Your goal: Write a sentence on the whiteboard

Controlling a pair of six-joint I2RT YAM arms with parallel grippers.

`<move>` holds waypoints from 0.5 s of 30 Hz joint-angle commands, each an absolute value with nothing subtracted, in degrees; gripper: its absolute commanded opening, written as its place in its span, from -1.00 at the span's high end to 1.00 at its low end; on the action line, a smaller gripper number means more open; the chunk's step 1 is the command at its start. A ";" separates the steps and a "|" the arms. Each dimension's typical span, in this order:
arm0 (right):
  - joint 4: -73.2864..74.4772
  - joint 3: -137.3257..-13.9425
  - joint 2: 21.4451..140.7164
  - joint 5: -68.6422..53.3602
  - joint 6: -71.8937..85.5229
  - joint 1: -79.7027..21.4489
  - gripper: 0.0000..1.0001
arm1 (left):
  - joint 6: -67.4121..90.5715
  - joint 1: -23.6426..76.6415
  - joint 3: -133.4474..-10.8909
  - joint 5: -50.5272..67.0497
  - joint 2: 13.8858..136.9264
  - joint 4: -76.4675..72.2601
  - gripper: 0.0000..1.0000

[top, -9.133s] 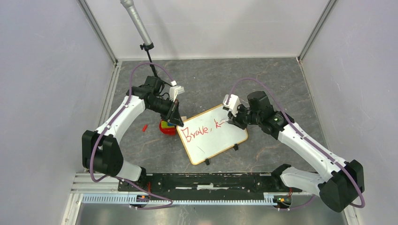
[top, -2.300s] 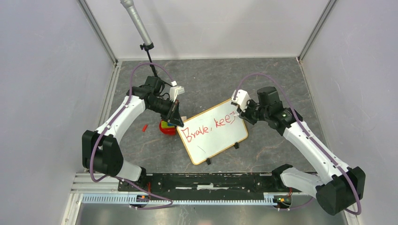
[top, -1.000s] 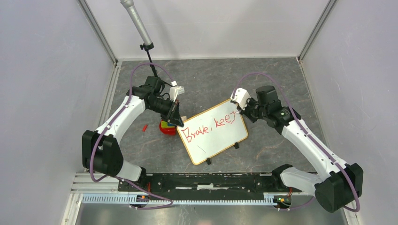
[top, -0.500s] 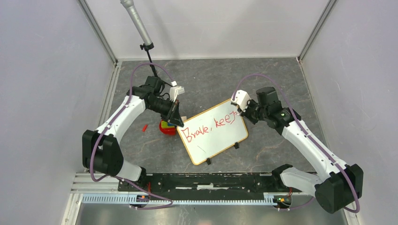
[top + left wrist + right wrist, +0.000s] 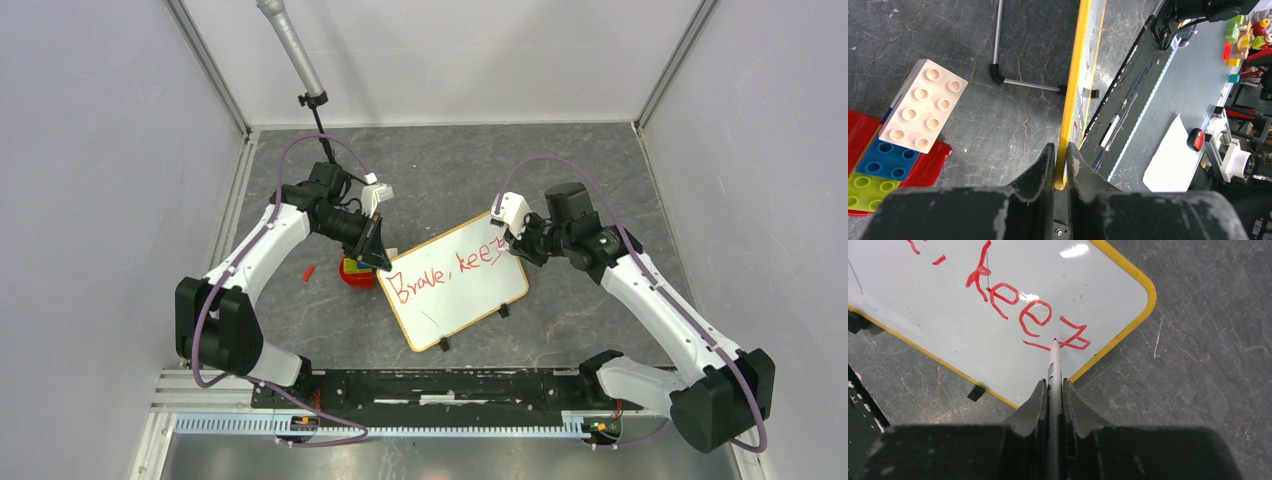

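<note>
Top view, board: the whiteboard (image 5: pixel 465 305) lies tilted on the tabletop (image 5: pixel 450 170) between both arms, its long axis running from the left gripper (image 5: pixel 381 262) up toward the right gripper (image 5: pixel 512 247).
Top view, writing: the sentence (image 5: pixel 440 275) reads "Brave, kee" plus one unfinished letter. It follows the long axis and ends just at the right gripper.
Top view, free space: the blank half lies beside that line, on the side toward the arm bases. A second line would probably start back near the left gripper.

Left wrist view, grip: the left gripper is pinched narrow on the board's yellow frame (image 5: pixel 1075 75), which is seen edge-on and runs straight away from the gripper.
Left wrist view, nearby: toy bricks (image 5: pixel 923 112) sit to the gripper's left, apart from the frame.

Right wrist view, grip: the right gripper (image 5: pixel 1054 387) is clamped on a marker (image 5: pixel 1053 362) pointing straight ahead.
Right wrist view, tip: it touches the last red letter, close to the rounded corner.
Right wrist view, room: little board remains ahead-right of the tip. Open white lies to the left.
</note>
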State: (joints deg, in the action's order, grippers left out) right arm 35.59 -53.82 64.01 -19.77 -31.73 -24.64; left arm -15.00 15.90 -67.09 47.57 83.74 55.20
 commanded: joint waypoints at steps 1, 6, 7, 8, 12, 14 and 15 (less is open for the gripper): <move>38.43 -59.49 62.89 -23.37 -33.37 -24.79 1.00 | -15.11 16.00 -67.97 45.23 84.37 54.67 0.95; 41.10 -61.16 63.11 -27.66 -33.37 -25.03 1.00 | -15.09 16.00 -68.98 44.83 85.14 54.67 0.95; 41.05 -60.83 63.19 -28.66 -33.18 -25.42 1.00 | -15.04 15.98 -69.20 44.82 85.27 54.68 0.95; 40.75 -60.36 63.29 -29.49 -32.58 -26.01 1.00 | -15.00 16.00 -69.38 44.70 85.48 54.67 0.95; 37.81 -57.63 63.00 -30.62 -29.50 -31.31 1.00 | -14.76 16.00 -70.13 43.95 86.28 54.71 0.95; 35.35 -55.67 62.22 -29.54 -28.24 -35.21 1.00 | -15.16 15.99 -70.63 43.73 86.76 55.44 0.95; 34.18 -54.69 61.96 -29.28 -27.66 -36.73 1.00 | -15.19 16.00 -70.90 43.68 86.99 55.75 0.95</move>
State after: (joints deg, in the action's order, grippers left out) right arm 38.76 -57.76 63.68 -27.99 -30.87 -31.24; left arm -15.00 15.88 -68.34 47.16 85.30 56.34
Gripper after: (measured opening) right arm 0.152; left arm 0.163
